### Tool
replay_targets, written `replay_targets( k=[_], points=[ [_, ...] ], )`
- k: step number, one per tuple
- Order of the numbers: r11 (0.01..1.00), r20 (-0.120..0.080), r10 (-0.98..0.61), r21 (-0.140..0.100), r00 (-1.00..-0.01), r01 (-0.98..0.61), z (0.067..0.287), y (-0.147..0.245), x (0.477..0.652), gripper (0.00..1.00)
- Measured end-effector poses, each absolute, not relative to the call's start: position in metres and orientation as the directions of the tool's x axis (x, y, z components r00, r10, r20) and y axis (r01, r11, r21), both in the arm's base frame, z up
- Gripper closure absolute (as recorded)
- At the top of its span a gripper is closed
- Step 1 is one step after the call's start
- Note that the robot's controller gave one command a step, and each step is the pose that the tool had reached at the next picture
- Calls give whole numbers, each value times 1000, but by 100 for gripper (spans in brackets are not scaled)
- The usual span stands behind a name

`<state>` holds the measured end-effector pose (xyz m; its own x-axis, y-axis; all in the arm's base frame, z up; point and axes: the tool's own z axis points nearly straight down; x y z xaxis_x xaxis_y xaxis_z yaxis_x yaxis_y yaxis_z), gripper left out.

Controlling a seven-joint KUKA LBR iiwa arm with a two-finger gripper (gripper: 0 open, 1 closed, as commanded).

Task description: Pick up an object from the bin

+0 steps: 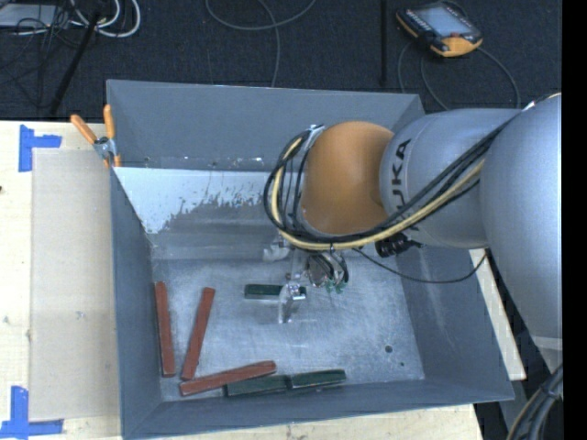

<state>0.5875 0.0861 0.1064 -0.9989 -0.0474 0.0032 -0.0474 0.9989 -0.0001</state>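
Note:
My gripper (289, 302) hangs low over the middle of the bin floor, below the orange dome on the wrist. A short dark green bar (262, 291) lies flat just to its left. The bar's right end reaches the gripper, and I cannot tell whether it is gripped or only touched.
Two red-brown sticks (164, 328) (198, 333) lie side by side near the bin's left wall. A third red-brown stick (227, 379) and two dark green bars (257, 386) (318, 379) lie along the front wall. The arm covers the bin's right rear part.

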Motion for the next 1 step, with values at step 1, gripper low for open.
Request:
replay_targets(
  k=[1],
  points=[
    [999, -2, -45, 0, -999, -45, 151, 86, 590, 0]
  ],
)
